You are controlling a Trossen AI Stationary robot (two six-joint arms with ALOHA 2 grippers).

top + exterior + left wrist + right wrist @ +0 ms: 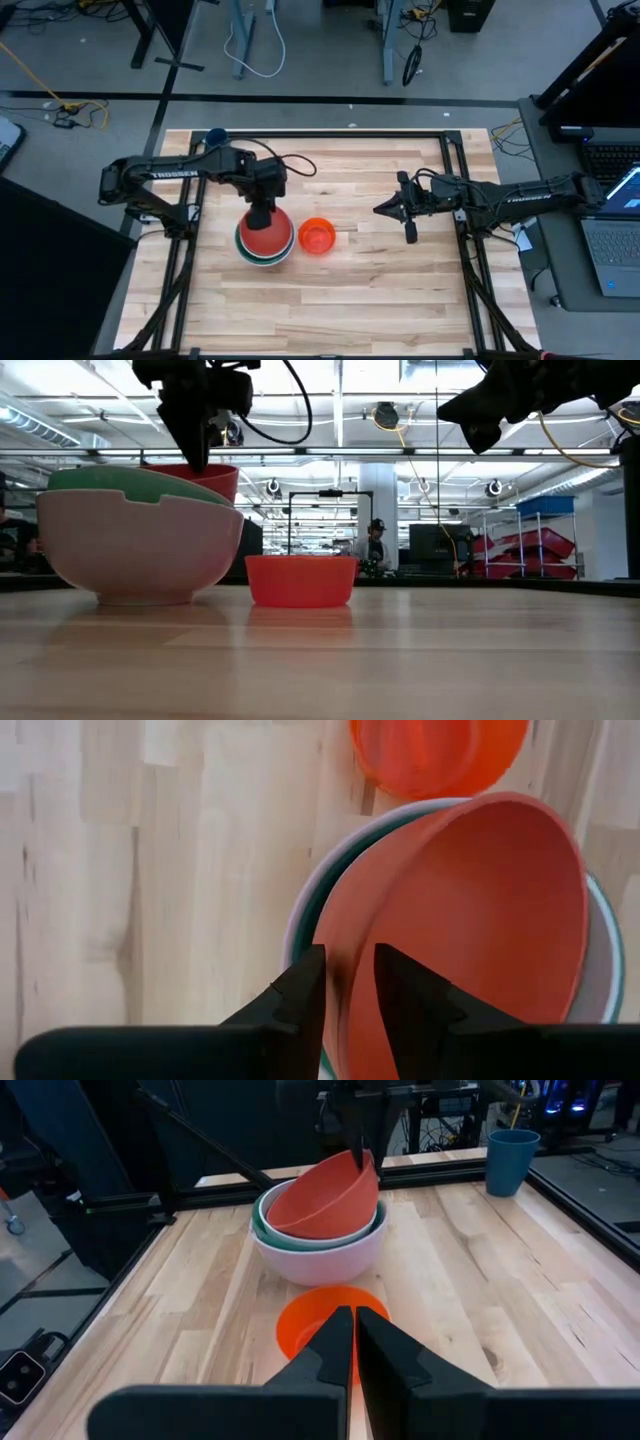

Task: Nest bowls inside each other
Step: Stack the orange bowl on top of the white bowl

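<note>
Reading the arms first: you can make out white "TROSSEN" lettering along each dark arm in the high view, and no other writing is legible anywhere.

Your left hand (345, 990) has its fingers parted around the red bowl's rim, one finger inside the wall and one outside. That bowl sits tilted in the green bowl (130, 485), which is nested in the large white bowl (140, 550) on the wooden desk (380, 300). The stack stands on the left-centre of the desk.

The small orange-red bowl (317, 236) stands upright on the desk just beside the stack, on its right, and you cannot tell whether the two touch.

Your right hand (355, 1342) is clenched on nothing, fingers pressed together, hanging above the desk well right of the bowls.

A dark blue cup (512, 1162) stands at the far left corner of the desk.

Hard to make out: only a thin green edge shows under the red bowl, and whether a second white bowl lies in the stack cannot be told. In the left wrist view the orange-red bowl is cut off at the edge. A person stands far off in the room behind, too small to describe.
</note>
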